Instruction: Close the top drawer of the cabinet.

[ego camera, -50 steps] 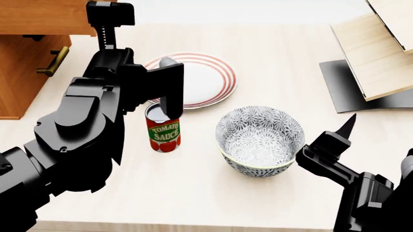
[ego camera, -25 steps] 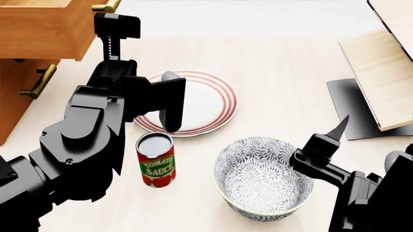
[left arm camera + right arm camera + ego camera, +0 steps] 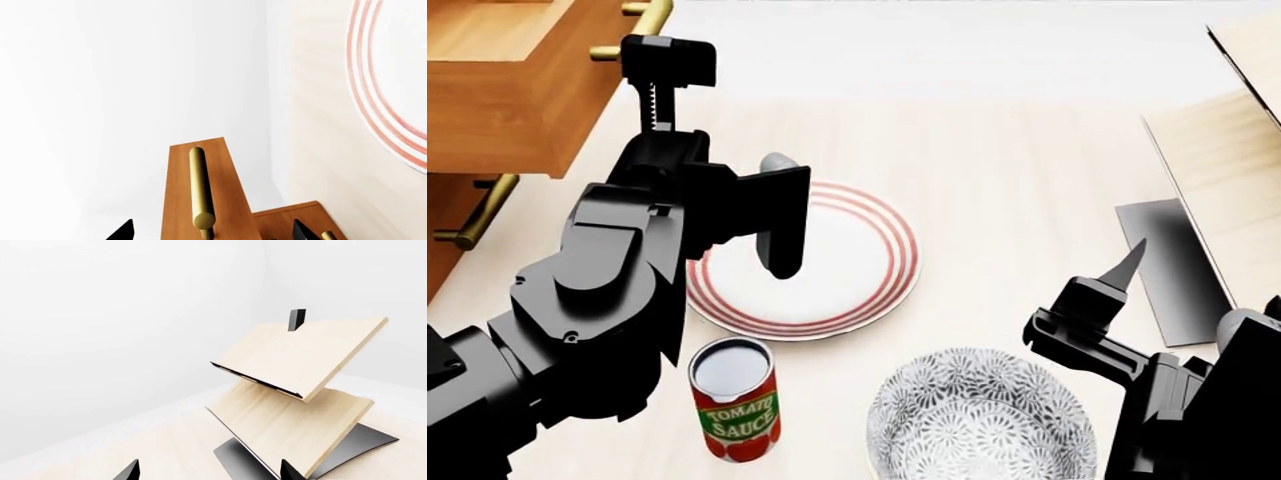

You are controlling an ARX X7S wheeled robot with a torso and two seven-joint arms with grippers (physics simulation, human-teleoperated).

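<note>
While the top drawer (image 3: 507, 85) stood pulled out of the cabinet (image 3: 454, 240) at the counter's (image 3: 1001, 150) left, we logged our left pincer (image 3: 208, 231) released, untouching. Hazard: snagging the handle (image 3: 200, 187), skewing the push.

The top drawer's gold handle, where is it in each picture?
Head view: the top drawer's handle is at the top left, on the pulled-out drawer front.
Left wrist view: the handle runs up the lower middle.
Right wrist view: not in it.
Shared landmark: the red-ringed plate shows in the head and left wrist views.
</note>
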